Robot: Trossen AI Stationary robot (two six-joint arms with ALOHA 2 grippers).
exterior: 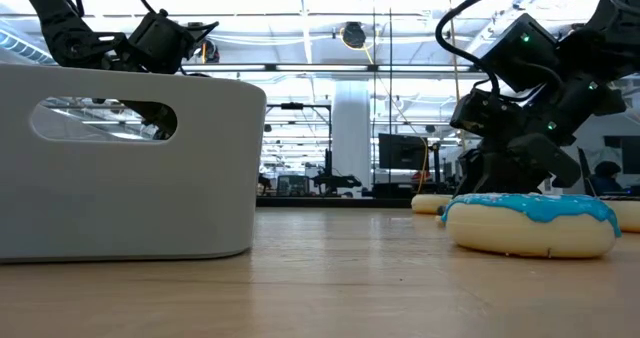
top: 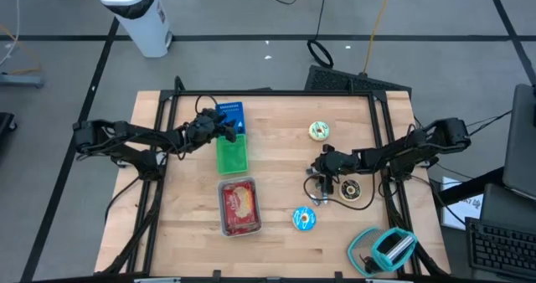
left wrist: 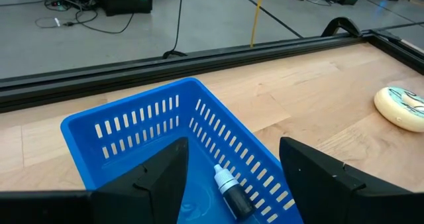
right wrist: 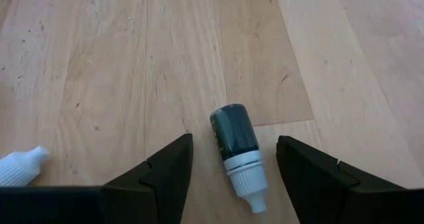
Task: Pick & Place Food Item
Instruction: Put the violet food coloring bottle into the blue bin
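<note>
Left gripper [left wrist: 232, 168] spread wide, holding nothing, above blue basket [left wrist: 142, 121] at table's far left; small dropper bottle [left wrist: 232, 192] lies inside basket. Right gripper [right wrist: 232, 168] also spread, empty, low over dark dropper bottle [right wrist: 240, 151] lying on wooden table [top: 276, 157]. Blue-frosted donut [top: 303, 219] near front edge, green-frosted donut [top: 319, 131] farther back.

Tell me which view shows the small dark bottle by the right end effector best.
The right wrist view: the dark bottle lies on its side on the bare table, framed by the open right end effector. The high view shows nothing clear there, the low view hides it, and the left wrist view shows another bottle.
</note>
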